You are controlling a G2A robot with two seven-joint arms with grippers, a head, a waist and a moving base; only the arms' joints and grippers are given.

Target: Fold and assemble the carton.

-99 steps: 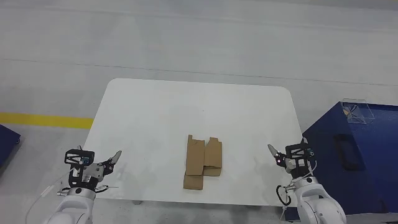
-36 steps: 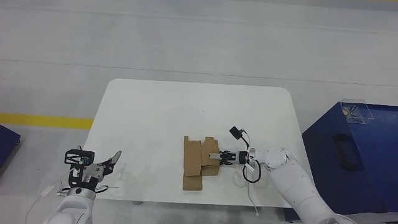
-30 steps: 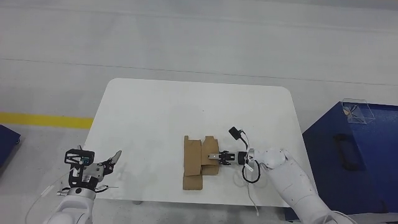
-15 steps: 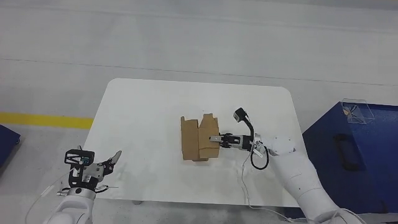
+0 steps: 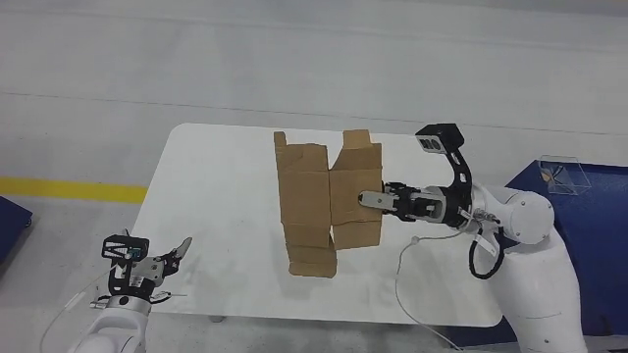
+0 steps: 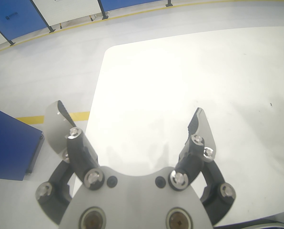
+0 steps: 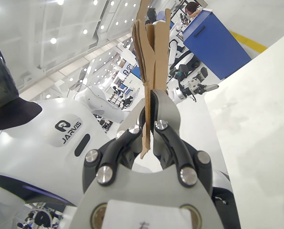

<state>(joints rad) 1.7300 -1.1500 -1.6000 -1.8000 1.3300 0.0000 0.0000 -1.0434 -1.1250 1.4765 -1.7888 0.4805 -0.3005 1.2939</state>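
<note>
The flattened brown carton point(image 5: 319, 201) hangs in the air above the middle of the white table point(image 5: 226, 216), held up on edge. My right gripper point(image 5: 368, 199) is shut on its right side; in the right wrist view the carton point(image 7: 150, 55) runs edge-on between the fingers point(image 7: 164, 110) of the right gripper point(image 7: 148, 96). My left gripper point(image 5: 182, 248) stays at the table's near left corner, open and empty. The left wrist view shows the left gripper point(image 6: 130, 115) with its fingers point(image 6: 199, 122) spread wide over bare table.
A blue cabinet point(image 5: 574, 226) stands off the table's right side with a clear container point(image 5: 561, 173) on top. Another blue box point(image 6: 11, 148) sits on the floor at the left. A yellow floor line point(image 5: 69, 190) passes left of the table.
The right arm reached in from the table's near right corner, took hold of the flat carton lying on the table and lifted it upright into the air. The left arm has not moved.
</note>
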